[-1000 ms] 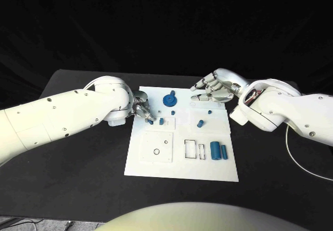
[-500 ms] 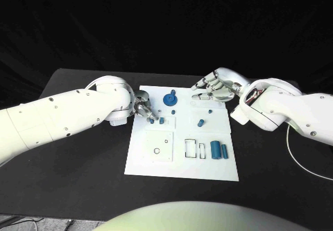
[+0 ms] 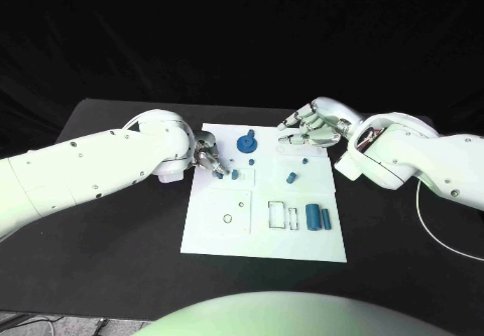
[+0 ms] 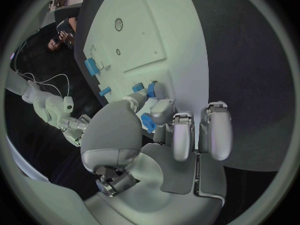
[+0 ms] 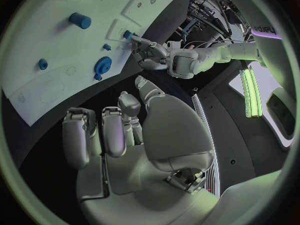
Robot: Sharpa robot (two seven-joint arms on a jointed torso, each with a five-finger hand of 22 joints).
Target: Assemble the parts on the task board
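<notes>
The white task board [image 3: 264, 234] lies in the middle of the table. My left hand [image 3: 205, 158] is at the board's left edge and pinches a small blue part [image 4: 147, 121] between thumb and a finger, low over the board. A second small blue part [image 3: 234, 175] stands just beside it. The blue gear with a knob [image 3: 247, 145] sits near the far edge. My right hand [image 3: 312, 128] hovers over the board's far right corner with its fingers loosely bent and nothing in them. Two blue cylinders [image 3: 319, 218] lie at the right side.
More small blue pegs [image 3: 290, 178] stand in the board's middle, and rectangular slots [image 3: 276, 214] and a round hole [image 3: 227, 220] mark its near half. The right wrist view shows the gear [image 5: 103, 65] and my left hand [image 5: 153, 52] across the board. Black table surrounds the board.
My left hand has edged a little farther over the board with the small blue part. The right hand has barely moved.
</notes>
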